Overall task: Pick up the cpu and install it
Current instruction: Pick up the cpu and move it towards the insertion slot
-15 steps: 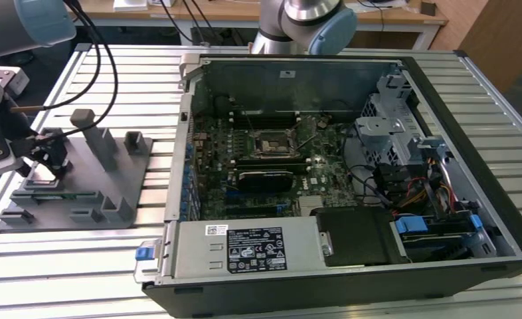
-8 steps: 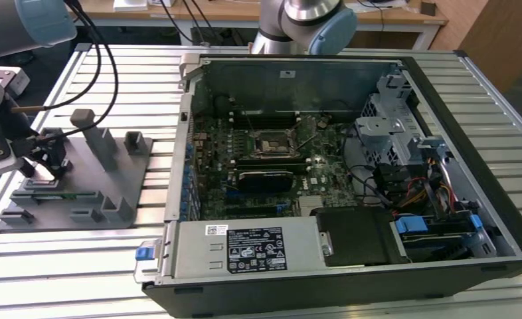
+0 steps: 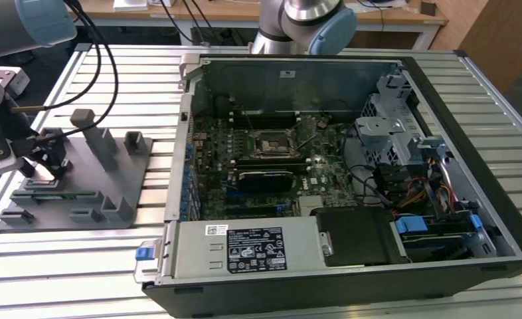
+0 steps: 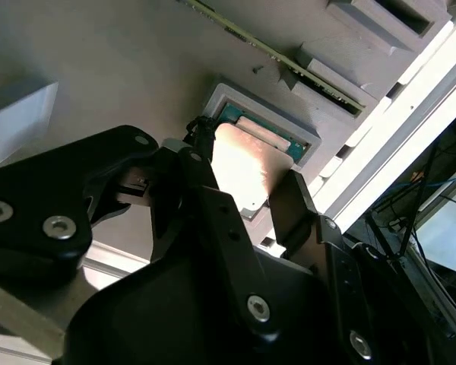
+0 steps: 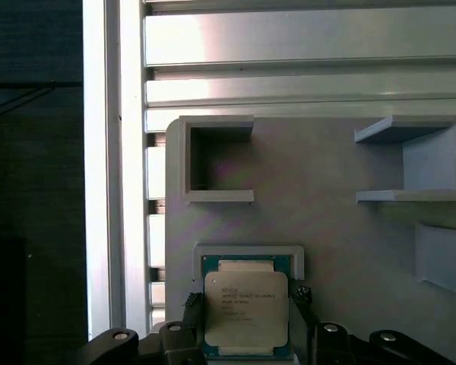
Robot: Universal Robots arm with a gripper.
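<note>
1. The gripper [image 5: 245,296] is right over the cpu [image 5: 247,313]. The chip lies straight under it, in the gap between the jaws.
2. The jaws are spread apart. In the first wrist view one black finger [image 5: 300,295] is at one side of the chip and the other finger is at the opposite side. Both are very close to its edges, and they do not look pressed onto it yet.
3. The cpu is flat, with its shiny metal top facing up. It is almost square, so no long side matters much. The two free sides are the ones the fingers do not face.
4. The chip sits in a small pocket [image 5: 248,251] with a low rim. The pocket is part of the grey tray [image 5: 334,175]. The rim is just beside the chip but has gaps at the two sides where the fingers are, so the fingers have room.
5. The tray lies on a table [image 3: 66,266] made of metal slats. In the exterior view it is at the exterior view's left, and the gripper is low over it.
6. Farther off is the open computer case [image 3: 332,80]. The black socket [image 3: 270,143] is in the middle of its green board [image 3: 212,133], well apart from the chip, toward the exterior view's right.
</note>
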